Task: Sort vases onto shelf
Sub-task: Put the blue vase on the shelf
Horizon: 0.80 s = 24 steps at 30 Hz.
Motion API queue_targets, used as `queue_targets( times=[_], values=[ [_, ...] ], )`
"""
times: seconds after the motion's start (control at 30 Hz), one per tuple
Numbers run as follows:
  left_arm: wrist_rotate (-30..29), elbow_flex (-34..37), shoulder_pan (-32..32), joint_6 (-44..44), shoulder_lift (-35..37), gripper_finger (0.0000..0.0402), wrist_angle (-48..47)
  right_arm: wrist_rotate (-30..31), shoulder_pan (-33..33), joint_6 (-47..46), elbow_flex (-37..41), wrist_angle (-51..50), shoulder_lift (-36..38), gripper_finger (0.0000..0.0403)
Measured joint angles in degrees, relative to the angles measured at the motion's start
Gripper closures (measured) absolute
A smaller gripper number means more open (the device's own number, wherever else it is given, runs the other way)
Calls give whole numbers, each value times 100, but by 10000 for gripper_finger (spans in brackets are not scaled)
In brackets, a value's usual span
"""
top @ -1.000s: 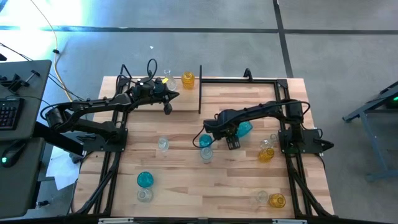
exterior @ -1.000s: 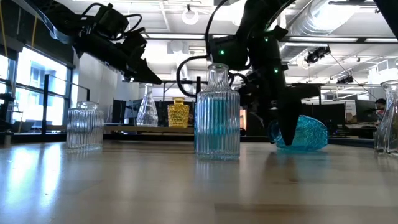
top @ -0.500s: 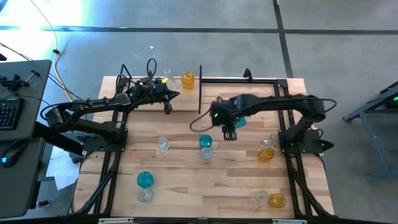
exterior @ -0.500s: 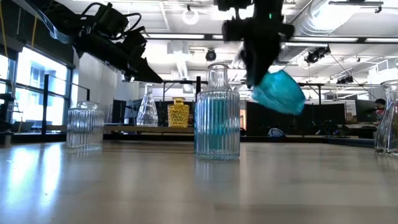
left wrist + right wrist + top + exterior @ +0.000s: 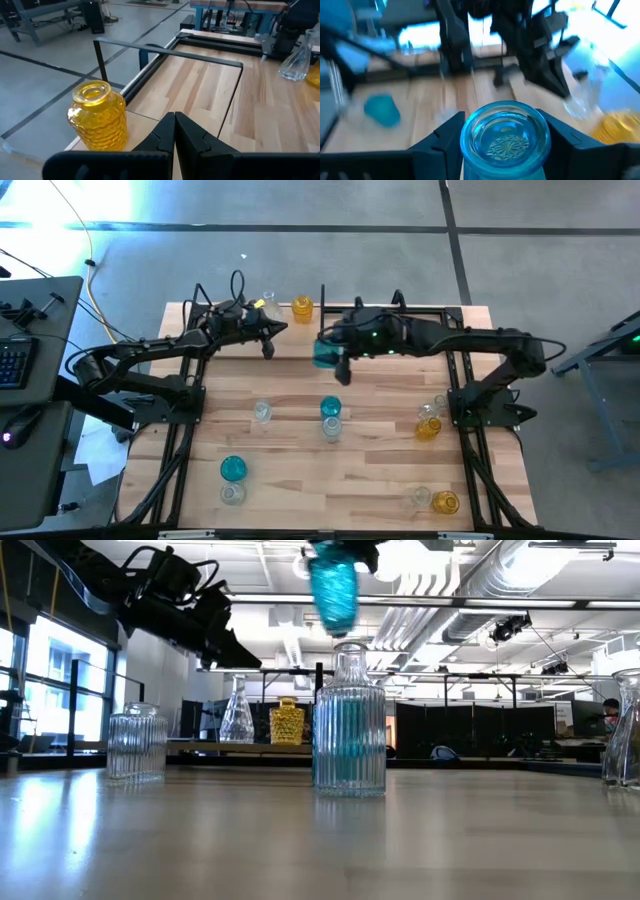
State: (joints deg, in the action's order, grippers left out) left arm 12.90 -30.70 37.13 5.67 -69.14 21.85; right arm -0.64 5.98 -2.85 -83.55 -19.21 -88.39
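Above the counter's far edge, beside the shelf [image 5: 385,310], a teal vase [image 5: 325,355] is clamped by the right tool [image 5: 333,356], neck upward; the left tool [image 5: 268,342] is held together.

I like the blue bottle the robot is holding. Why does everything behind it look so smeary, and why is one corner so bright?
Right wrist view: the teal vase in the right pincer looks sharp, while the table behind streaks with blur. High view: white glare washes the floor at the top left. Low view: windows glow behind the clear vase.

No readable text, no labels, no brand names, no numbers, no signs (in any view)
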Motion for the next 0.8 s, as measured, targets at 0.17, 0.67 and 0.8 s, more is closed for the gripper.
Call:
queue_targets(
  times=[0.17,0.67,0.8],
  values=[
    [12,0,125,-4,0,402,122,-5,-2,-188,2,1250,-561,234],
    [-3,0,386,-8,4,401,211,311,-167,-605,4,3060,-2358,234],
    [-1,2,384,-9,4,401,210,400,-182,-553,4,3250,-2716,234]
  ],
)
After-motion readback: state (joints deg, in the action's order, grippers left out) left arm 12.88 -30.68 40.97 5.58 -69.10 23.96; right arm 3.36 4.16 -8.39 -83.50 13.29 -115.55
